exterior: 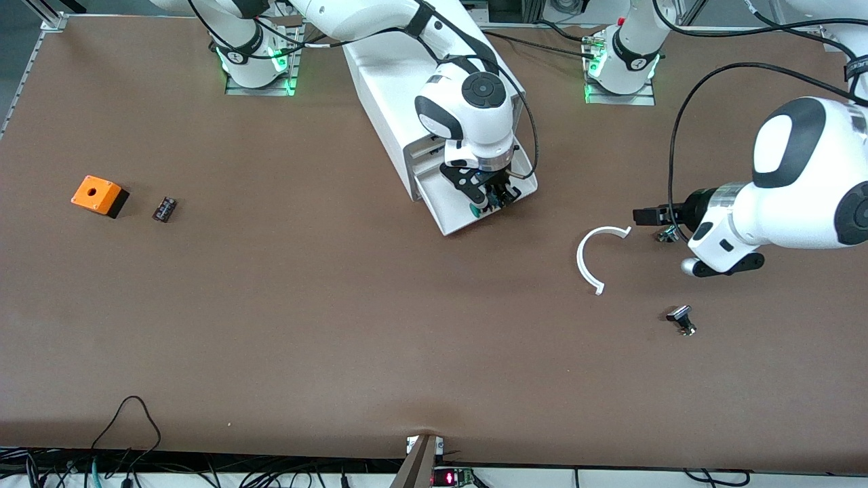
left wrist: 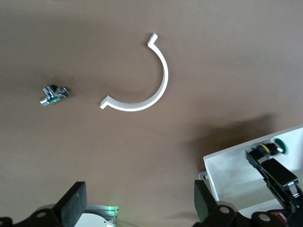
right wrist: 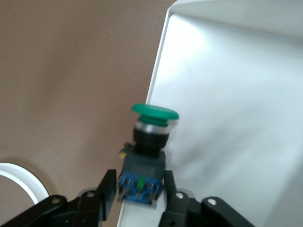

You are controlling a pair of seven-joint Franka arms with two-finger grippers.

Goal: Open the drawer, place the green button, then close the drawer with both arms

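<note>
One drawer [exterior: 475, 203] stood open. The right gripper [exterior: 489, 198] held the button [right wrist: 149, 142] over its tray with fingers loosening. The left gripper [left wrist: 139, 201] waited wide open, closing still undone.

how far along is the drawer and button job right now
Done: the drawer stands pulled out of the cabinet. In hand: the right gripper is over it with the button between its fingers. Left: letting go and closing the drawer. The left gripper waits open beside the white arc.

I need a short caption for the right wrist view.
Right gripper at the green button, over the open drawer's front edge.
</note>
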